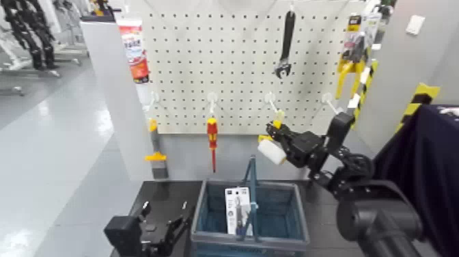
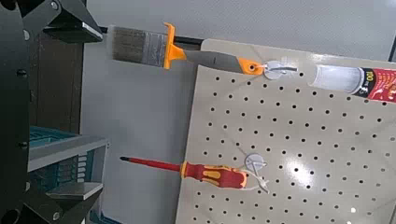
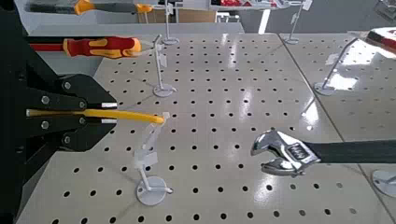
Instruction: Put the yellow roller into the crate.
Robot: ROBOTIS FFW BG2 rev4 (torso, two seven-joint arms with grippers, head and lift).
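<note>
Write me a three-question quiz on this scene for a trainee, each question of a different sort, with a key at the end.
1. True or false: the left gripper, to the left of the crate, is shut on the brush.
2. Which tool hangs on the pegboard between the brush and the roller?
A) wrench
B) screwdriver
C) hammer
3. Fill in the blank: near the pegboard, above the crate, the right gripper is shut on the roller's yellow ____.

Key: 1 false; 2 B; 3 handle
</note>
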